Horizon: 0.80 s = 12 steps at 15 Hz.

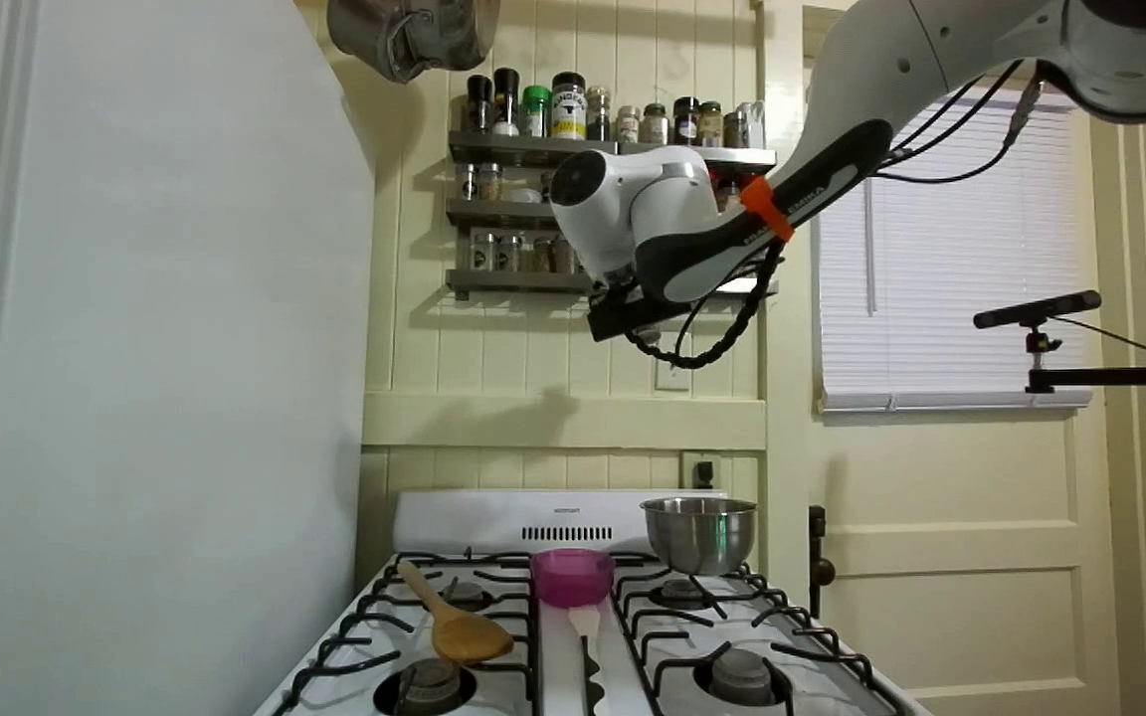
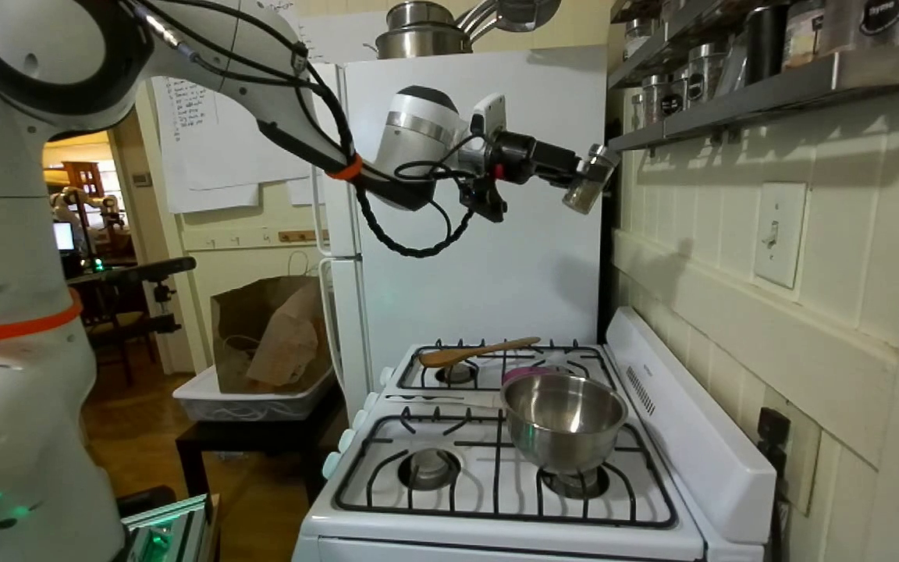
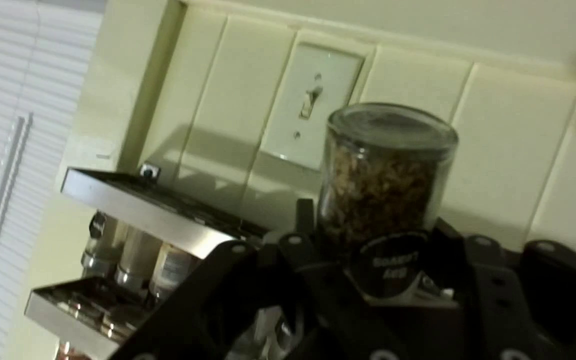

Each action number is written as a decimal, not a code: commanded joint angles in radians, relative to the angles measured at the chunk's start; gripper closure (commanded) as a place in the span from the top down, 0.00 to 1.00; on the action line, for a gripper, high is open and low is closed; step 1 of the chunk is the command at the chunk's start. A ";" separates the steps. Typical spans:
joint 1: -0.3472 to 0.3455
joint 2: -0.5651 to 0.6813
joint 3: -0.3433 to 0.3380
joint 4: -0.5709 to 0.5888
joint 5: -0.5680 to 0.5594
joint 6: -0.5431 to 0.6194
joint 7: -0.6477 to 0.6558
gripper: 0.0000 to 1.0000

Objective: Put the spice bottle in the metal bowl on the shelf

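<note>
Gripper [image 3: 378,240] is clamped snug on the spice bottle [image 2: 584,197], tilted with its cap [image 2: 602,154] up, above the stove [image 2: 418,528], with decent open air over the metal bowl [image 2: 563,445] on a back burner [image 2: 574,485], though the cap looks near the shelf [image 2: 886,69] edge and I can't tell the gap. In an exterior view the arm [image 1: 871,80] hides the bottle and a chunk of shelf; in the wrist view the cap's lost among dark fingers [image 3: 305,217].
</note>
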 commanded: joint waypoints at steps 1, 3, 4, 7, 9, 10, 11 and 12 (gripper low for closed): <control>-0.001 -0.026 0.011 0.002 -0.187 0.040 0.000 0.23; -0.003 -0.028 0.014 0.012 -0.268 0.056 0.022 0.23; -0.004 -0.027 0.016 0.018 -0.270 0.044 0.024 0.23; -0.004 -0.017 0.019 0.026 -0.236 0.025 0.001 0.48; -0.004 -0.017 0.019 0.026 -0.237 0.025 0.001 0.48; -0.004 -0.017 0.019 0.026 -0.237 0.025 0.001 0.48; -0.004 -0.017 0.019 0.026 -0.237 0.025 0.001 0.23; -0.009 -0.019 0.015 0.028 -0.255 0.057 0.006 0.23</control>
